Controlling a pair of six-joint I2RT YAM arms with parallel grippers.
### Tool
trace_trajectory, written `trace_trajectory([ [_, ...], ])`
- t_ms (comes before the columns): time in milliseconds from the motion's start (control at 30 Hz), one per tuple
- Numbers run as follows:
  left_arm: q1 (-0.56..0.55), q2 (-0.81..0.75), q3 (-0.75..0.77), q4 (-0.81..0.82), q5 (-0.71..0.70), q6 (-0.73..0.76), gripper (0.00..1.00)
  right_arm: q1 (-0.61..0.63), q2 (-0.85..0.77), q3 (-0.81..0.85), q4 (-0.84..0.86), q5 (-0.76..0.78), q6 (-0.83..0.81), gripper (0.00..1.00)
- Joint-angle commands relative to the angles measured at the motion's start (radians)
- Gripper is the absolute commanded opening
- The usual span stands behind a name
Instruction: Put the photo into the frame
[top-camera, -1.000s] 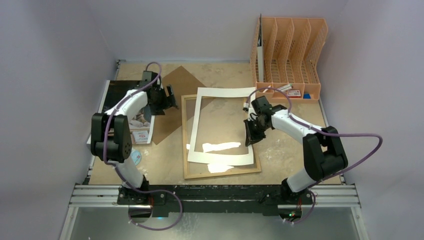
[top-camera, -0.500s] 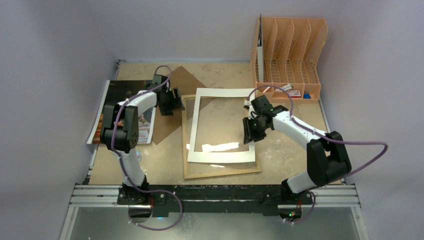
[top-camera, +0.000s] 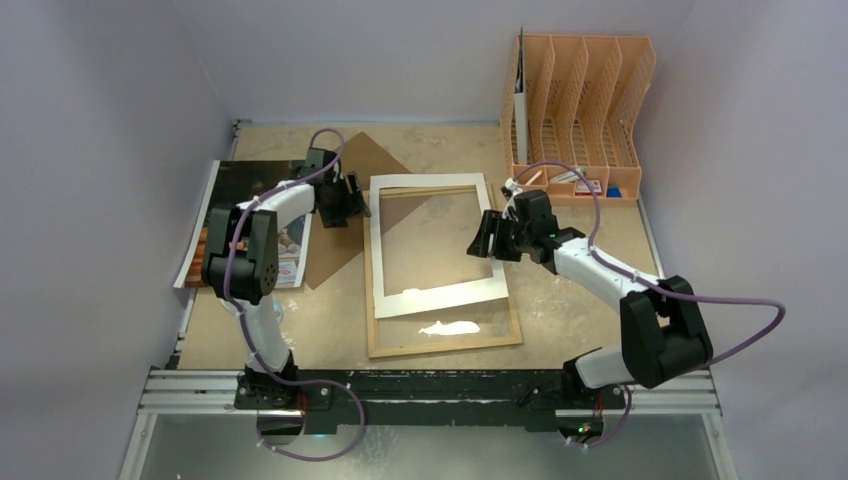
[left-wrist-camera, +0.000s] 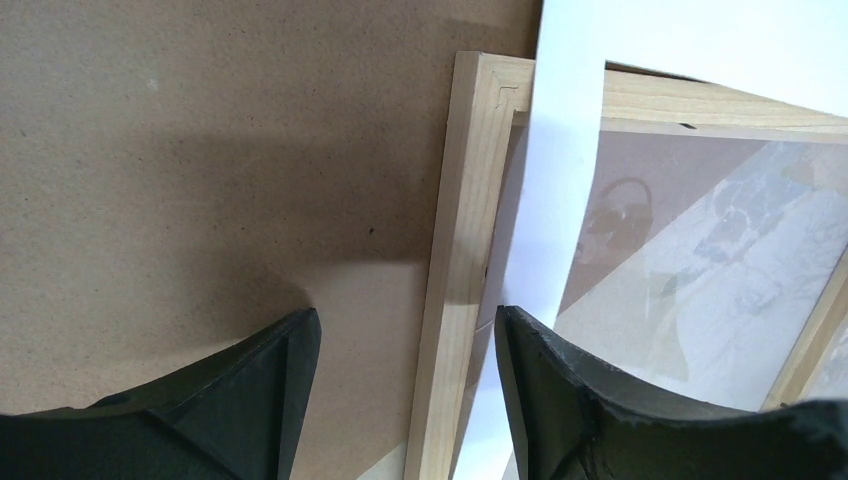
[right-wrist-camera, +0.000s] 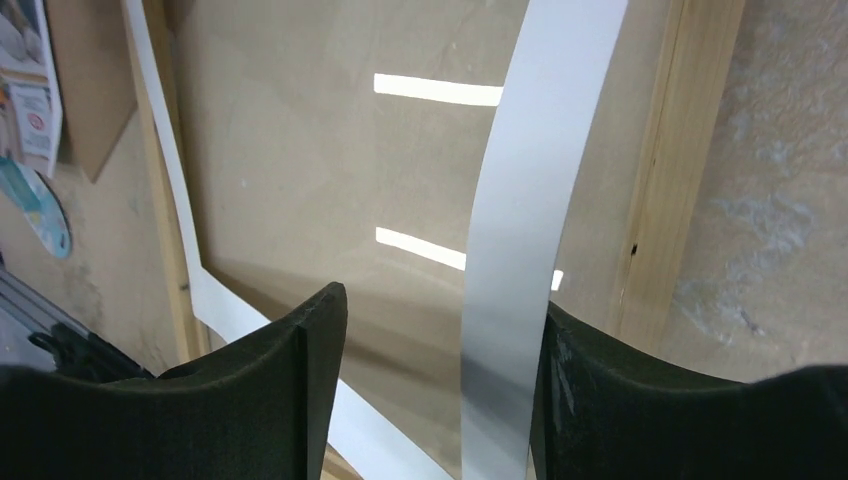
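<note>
The light-wood frame (top-camera: 445, 345) lies flat mid-table with a loose white mat (top-camera: 435, 300) on it, shifted up and left. The photo (top-camera: 235, 185) lies at the far left, partly under my left arm. My left gripper (top-camera: 356, 205) is open at the frame's top-left corner. In the left wrist view, the left gripper (left-wrist-camera: 405, 315) straddles the frame's left rail (left-wrist-camera: 455, 250) without touching it. My right gripper (top-camera: 487, 237) is open at the mat's right side. In the right wrist view, the mat's right strip (right-wrist-camera: 520, 200) stands between the right gripper (right-wrist-camera: 440, 300) jaws, close to the right finger.
The brown fibreboard back (top-camera: 345, 165) lies under the frame's left side, between frame and photo. An orange file organiser (top-camera: 575, 100) stands at the back right with small items (top-camera: 588, 185) in front. A round blue sticker (top-camera: 272, 312) sits near the left arm's base.
My right gripper has opened and moved up along the mat's right side. The mat has slid up and left over the frame. My left gripper has moved down beside the frame's corner.
</note>
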Motion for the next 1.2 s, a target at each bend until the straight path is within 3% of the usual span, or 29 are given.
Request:
trace_trajectory([
  [0, -0.007, 0.012, 0.019, 0.019, 0.005, 0.018, 0.67, -0.032, 0.026, -0.020, 0.225, -0.036, 0.081, 0.63],
  [200, -0.007, -0.010, 0.027, 0.002, 0.004, 0.045, 0.67, -0.075, -0.021, -0.097, 0.377, -0.027, 0.120, 0.64],
  [333, -0.007, -0.021, 0.025, -0.002, -0.009, 0.049, 0.67, -0.112, -0.023, -0.153, 0.466, -0.106, 0.138, 0.63],
  [633, -0.007, -0.026, 0.028, 0.001, 0.002, 0.039, 0.68, -0.156, -0.002, -0.222, 0.597, -0.292, 0.151, 0.31],
  [800, -0.007, -0.025, 0.025, 0.005, 0.024, 0.033, 0.69, -0.162, 0.023, -0.232, 0.634, -0.356, 0.144, 0.24],
  [900, -0.006, -0.027, 0.023, 0.002, 0.026, 0.030, 0.69, -0.162, 0.051, -0.225, 0.624, -0.356, 0.135, 0.21],
  [1067, -0.004, -0.072, 0.041, -0.048, -0.001, 0.034, 0.69, -0.162, 0.045, -0.212, 0.558, -0.330, 0.112, 0.01],
  [1167, -0.002, -0.104, 0.055, -0.076, -0.011, 0.044, 0.70, -0.161, 0.022, -0.200, 0.450, -0.305, 0.070, 0.00],
])
